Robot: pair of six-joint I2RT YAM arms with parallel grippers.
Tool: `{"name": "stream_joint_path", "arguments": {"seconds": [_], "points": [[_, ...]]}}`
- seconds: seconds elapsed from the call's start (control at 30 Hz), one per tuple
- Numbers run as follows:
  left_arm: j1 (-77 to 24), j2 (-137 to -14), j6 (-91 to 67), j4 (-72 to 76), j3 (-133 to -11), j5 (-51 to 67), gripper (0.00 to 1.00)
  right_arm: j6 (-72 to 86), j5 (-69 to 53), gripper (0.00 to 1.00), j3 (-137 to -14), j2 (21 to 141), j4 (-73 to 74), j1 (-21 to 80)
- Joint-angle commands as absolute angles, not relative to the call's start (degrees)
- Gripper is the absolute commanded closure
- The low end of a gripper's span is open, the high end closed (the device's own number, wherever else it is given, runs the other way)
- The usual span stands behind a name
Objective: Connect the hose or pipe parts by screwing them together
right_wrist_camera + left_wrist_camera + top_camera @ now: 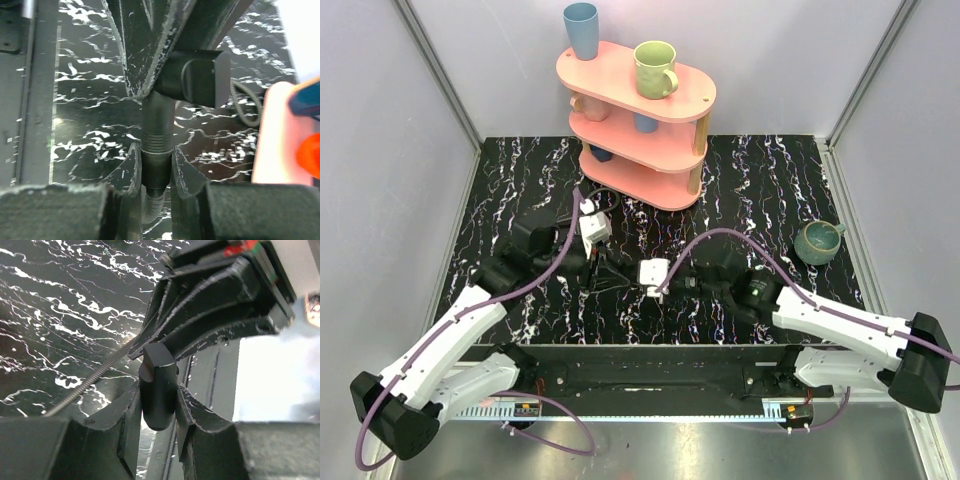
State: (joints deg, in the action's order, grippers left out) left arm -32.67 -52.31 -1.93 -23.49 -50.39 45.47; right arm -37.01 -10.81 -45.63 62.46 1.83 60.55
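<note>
My left gripper [158, 407] clamps a black fitting [157, 375]; my right gripper [156, 170] clamps the threaded hose end [156, 137]. The 2 parts are close together but not yet joined over the middle of the table [770, 170].

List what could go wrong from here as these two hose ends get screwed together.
Cross-threading: the threaded end in the right tool has yet to join the black fitting in the left tool with bare threads showing, so any tilt could jam them.
Kinking: the hose loops close beside the two parts, so turning may twist it.
</note>
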Motion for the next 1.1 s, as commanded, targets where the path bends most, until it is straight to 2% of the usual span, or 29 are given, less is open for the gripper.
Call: {"name": "stream_joint_path", "arguments": {"seconds": [0.0, 0.13, 0.37, 0.43, 0.47, 0.57, 0.6, 0.67, 0.77, 0.97, 1.07], "points": [[-34.63, -51.07, 15.63, -15.31, -47.30, 52.55, 1.00, -33.05, -30.05, 1.00, -51.68, 65.12, 5.09, 58.19], [-36.56, -49.66, 18.36, -9.85, -44.39, 49.40, 1.00, -27.88, -30.58, 1.00, -53.88, 68.20, 6.59, 56.69], [-41.13, -44.56, 22.76, -8.17, -39.38, 44.30, 1.00, -21.19, -29.90, 1.00, -51.42, 66.97, 2.55, 55.37], [-41.13, -44.21, 20.93, -10.10, -40.16, 43.86, 1.00, -19.43, -25.34, 0.89, -50.20, 65.93, 1.76, 55.37], [-41.13, -44.03, 19.26, -10.80, -40.43, 42.12, 1.00, -19.34, -24.01, 0.74, -49.32, 65.13, 0.89, 55.37], [-41.04, -42.63, 7.59, -8.54, -39.21, 35.02, 1.00, -19.34, -19.09, 0.65, -45.62, 60.57, -1.47, 55.37], [-40.96, -42.19, 3.64, -8.09, -38.85, 33.68, 1.00, -18.73, -17.51, 0.57, -44.66, 59.25, -1.93, 55.37], [-40.96, -41.49, -6.38, -7.91, -38.76, 35.14, 1.00, -18.11, -14.68, 0.52, -42.28, 55.56, -2.20, 55.37], [-40.96, -40.00, -17.55, -8.70, -39.29, 34.47, 1.00, -18.37, -16.08, 0.31, -40.35, 51.95, -1.23, 55.37], [-40.96, -39.98, -32.76, -20.09, -46.47, 19.02, 1.00, -17.75, -15.56, 0.31, -38.85, 50.09, -2.90, 55.46], [-40.87, -42.36, -42.69, -25.72, -50.25, 15.48, 1.00, -17.58, -14.24, 0.38, -38.85, 51.15, -4.82, 55.89]]}}
